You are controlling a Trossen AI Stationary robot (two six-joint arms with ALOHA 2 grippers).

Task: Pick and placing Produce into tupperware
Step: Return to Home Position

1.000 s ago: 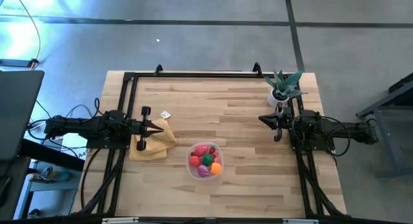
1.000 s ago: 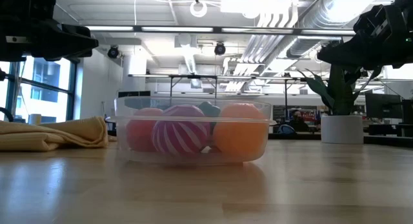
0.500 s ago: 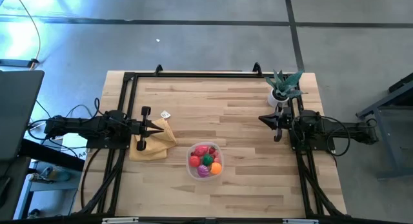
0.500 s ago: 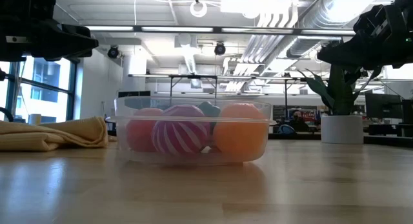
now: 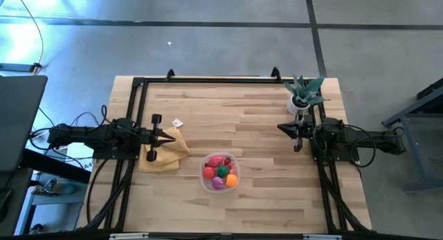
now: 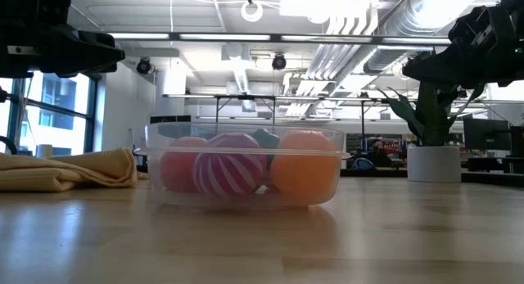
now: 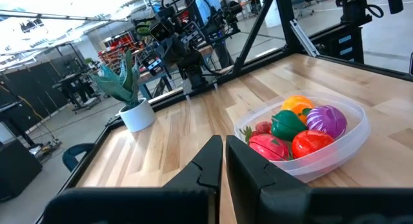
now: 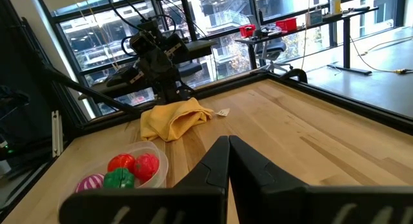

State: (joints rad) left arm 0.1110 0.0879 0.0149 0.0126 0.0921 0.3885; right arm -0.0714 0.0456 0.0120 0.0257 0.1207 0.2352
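I read left gripper (image 5: pixel 171 137) fingers pressed together, over the yellow cloth (image 5: pixel 165 159) at the table's (image 5: pixel 263 198) left edge | right gripper (image 5: pixel 279 126) fingers pressed together, near the potted plant (image 5: pixel 304 92) | toy produce (image 5: pixel 220 173) piled inside the clear container (image 5: pixel 203 172), front centre, between both arms.
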